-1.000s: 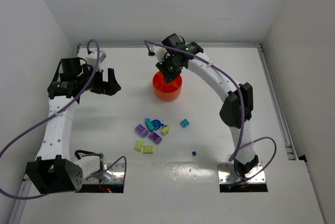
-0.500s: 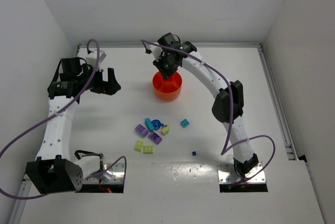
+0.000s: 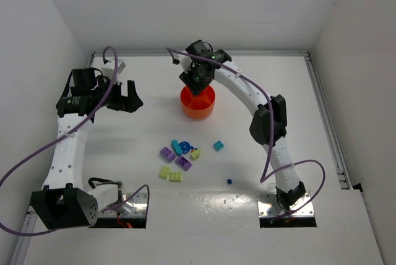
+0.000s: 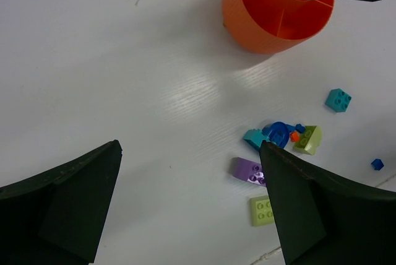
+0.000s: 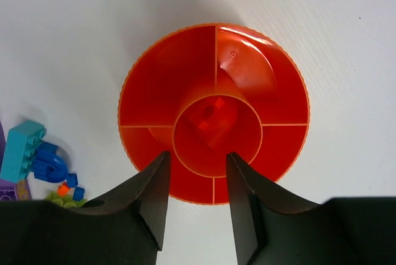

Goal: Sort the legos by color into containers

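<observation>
The orange bowl (image 3: 198,103) stands at the table's middle back; it also shows in the right wrist view (image 5: 213,113) and the left wrist view (image 4: 272,14). An orange brick (image 5: 213,122) lies in its central cup. My right gripper (image 5: 197,161) is open and empty, straight above the bowl (image 3: 197,79). The other legos lie in a loose group in front of the bowl (image 3: 179,156): purple (image 4: 247,169), lime (image 4: 263,210), blue (image 4: 278,134), teal (image 4: 338,99). My left gripper (image 3: 127,98) is open and empty, left of the bowl and high above the table.
A tiny blue brick (image 3: 229,181) lies apart at the front right. A teal brick (image 3: 218,145) sits right of the group. White walls close the table at the back and sides. Purple cables loop beside both arms.
My right gripper has shifted a little back and left over the bowl. The left arm and the bricks on the table have not moved.
</observation>
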`<act>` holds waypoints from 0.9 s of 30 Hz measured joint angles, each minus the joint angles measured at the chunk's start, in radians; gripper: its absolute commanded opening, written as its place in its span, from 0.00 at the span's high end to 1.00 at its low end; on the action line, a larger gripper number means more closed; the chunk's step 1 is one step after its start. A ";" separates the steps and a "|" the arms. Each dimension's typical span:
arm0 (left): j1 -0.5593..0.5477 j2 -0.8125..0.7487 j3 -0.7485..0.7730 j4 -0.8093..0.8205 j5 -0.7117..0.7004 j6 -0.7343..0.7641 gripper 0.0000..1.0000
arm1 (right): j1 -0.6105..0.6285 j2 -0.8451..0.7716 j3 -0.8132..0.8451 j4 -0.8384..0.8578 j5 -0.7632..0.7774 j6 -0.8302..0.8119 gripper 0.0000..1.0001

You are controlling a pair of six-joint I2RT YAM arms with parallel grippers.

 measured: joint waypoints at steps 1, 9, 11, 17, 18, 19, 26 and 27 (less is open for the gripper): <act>0.000 0.000 0.000 0.000 0.000 0.000 0.00 | 0.000 0.000 0.000 0.000 0.002 0.000 0.61; 0.000 -0.019 -0.008 0.004 -0.009 0.001 0.00 | -0.007 -0.320 -0.453 0.099 0.015 -0.012 0.59; 0.000 -0.032 -0.018 0.005 -0.008 0.001 0.00 | -0.007 -0.519 -0.687 0.164 0.013 -0.048 0.59; 0.006 -0.044 -0.051 0.008 0.005 0.004 0.00 | -0.009 -0.862 -1.053 0.201 -0.035 -0.140 0.60; 0.007 -0.044 -0.055 0.010 0.005 0.004 0.00 | -0.009 -0.854 -1.077 0.208 -0.046 -0.138 0.60; 0.008 -0.044 -0.059 0.010 0.004 0.003 0.00 | -0.009 -0.842 -1.098 0.216 -0.056 -0.131 0.60; 0.010 -0.053 -0.088 0.014 -0.032 -0.011 0.00 | -0.001 -0.801 -1.263 0.290 -0.088 -0.007 0.56; 0.010 -0.059 -0.096 0.014 -0.040 -0.012 0.00 | 0.000 -0.798 -1.267 0.302 -0.088 0.014 0.56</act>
